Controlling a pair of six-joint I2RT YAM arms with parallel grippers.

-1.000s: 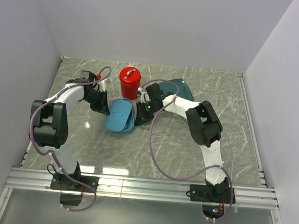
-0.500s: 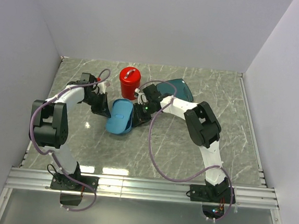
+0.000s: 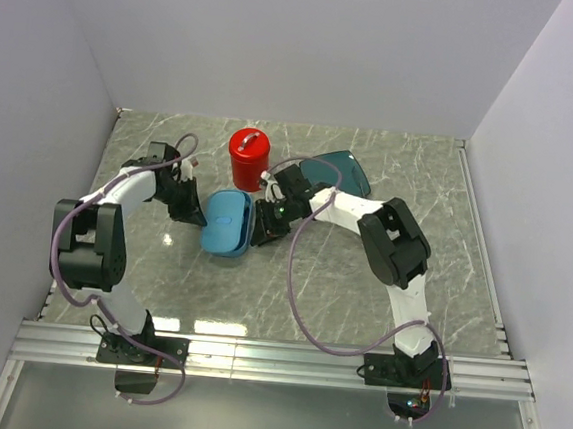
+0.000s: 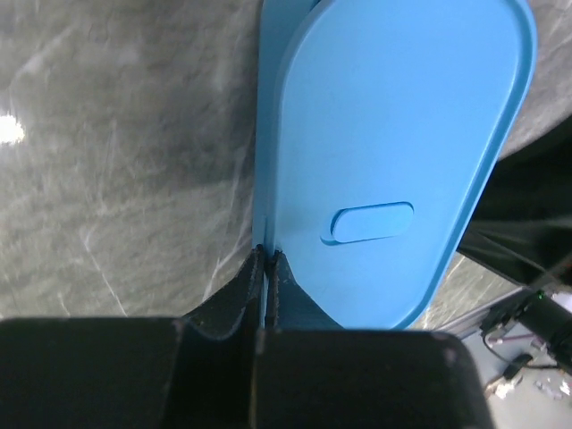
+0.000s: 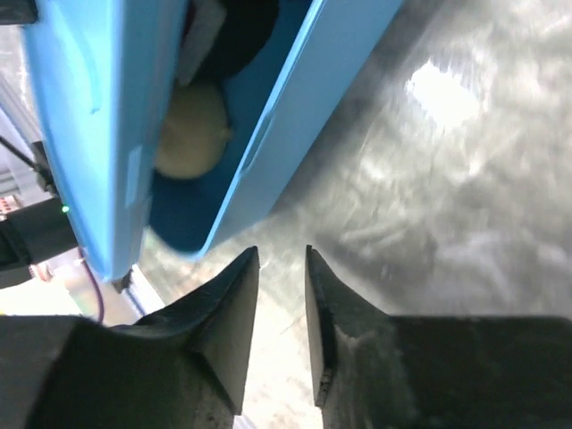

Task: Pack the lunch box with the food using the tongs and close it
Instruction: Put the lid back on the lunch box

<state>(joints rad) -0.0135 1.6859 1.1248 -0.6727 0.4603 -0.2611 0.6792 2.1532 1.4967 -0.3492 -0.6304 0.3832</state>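
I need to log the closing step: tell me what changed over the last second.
The left gripper, pinching the lid by its edge, swung it down from a tilt to nearly flat over the box and shifted leftward. The right gripper let go of the box's edge. The right gripper stayed beside the box, jaws now apart and empty; red canister and plate did not move.

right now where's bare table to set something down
Free: the wide stretch of table right of the right arm, and the strip between box and near rail. Crowded: centre back, around box, can and plate.
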